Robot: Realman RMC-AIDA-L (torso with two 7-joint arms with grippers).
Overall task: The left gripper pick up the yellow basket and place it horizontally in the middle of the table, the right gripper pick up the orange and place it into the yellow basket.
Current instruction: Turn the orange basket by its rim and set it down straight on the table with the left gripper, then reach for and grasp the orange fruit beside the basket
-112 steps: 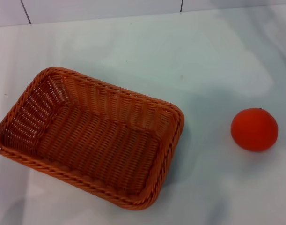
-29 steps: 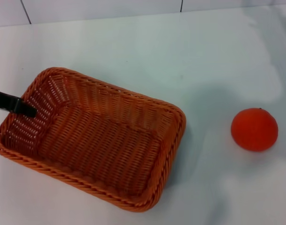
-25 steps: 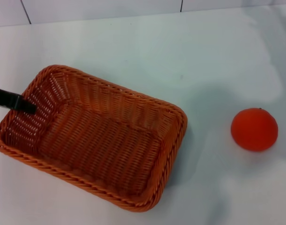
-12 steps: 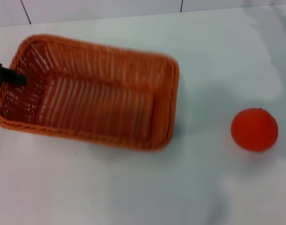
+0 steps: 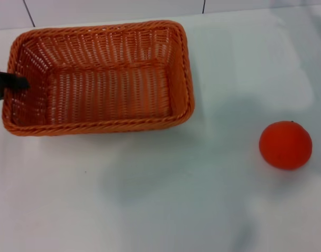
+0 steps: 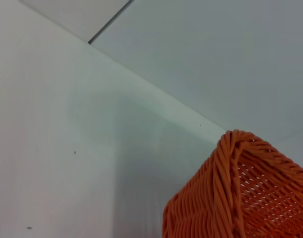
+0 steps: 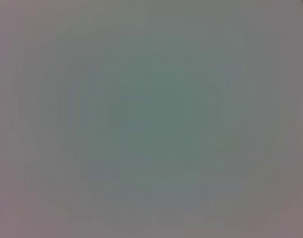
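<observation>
The basket (image 5: 97,127), orange-brown wicker, is empty and lies level with its long side across the head view, at the far left. A faint shadow on the table (image 5: 165,210) in front of it suggests it hangs above the surface. My left gripper (image 5: 13,82) shows as a thin black bar at the basket's left short rim, shut on that rim. A basket corner fills the lower part of the left wrist view (image 6: 230,193). The orange (image 5: 285,145) sits on the table at the right, well apart from the basket. My right gripper is out of view.
A tiled wall with dark seams (image 5: 204,5) runs along the table's far edge, just behind the basket. The right wrist view shows only a plain grey-white surface.
My left gripper came in and took the basket's left rim. It has lifted the basket, carried it toward the far side and turned it from slanted to level. The orange has not moved.
</observation>
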